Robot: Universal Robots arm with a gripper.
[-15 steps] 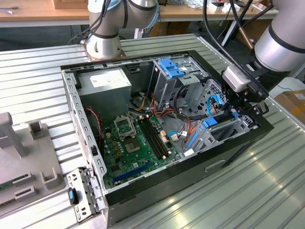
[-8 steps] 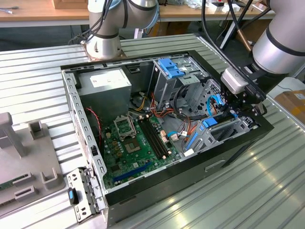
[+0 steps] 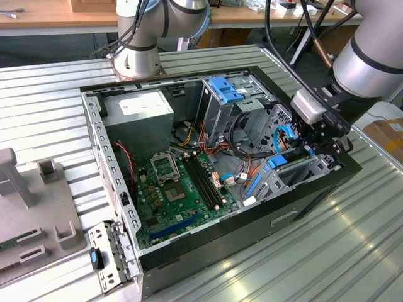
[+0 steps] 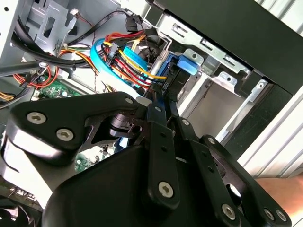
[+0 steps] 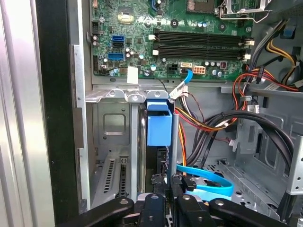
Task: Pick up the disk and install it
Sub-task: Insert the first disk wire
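One gripper, its black fingers drawn close together, pinches the edge of the single disk, which stands on edge between the walls of the metal drive bay at the front corner of the open computer case; the blue rail end tab rises just above the bay's rim. By the look of it the pick-up is done and the drive sits partly down its slot; whether it is fully seated cannot be told, and the grip is not yet released. One motherboard lies beyond; one grey power supply and one blue-topped cage stand at the case's far side; one blue flat cable curls just beside the fingers.
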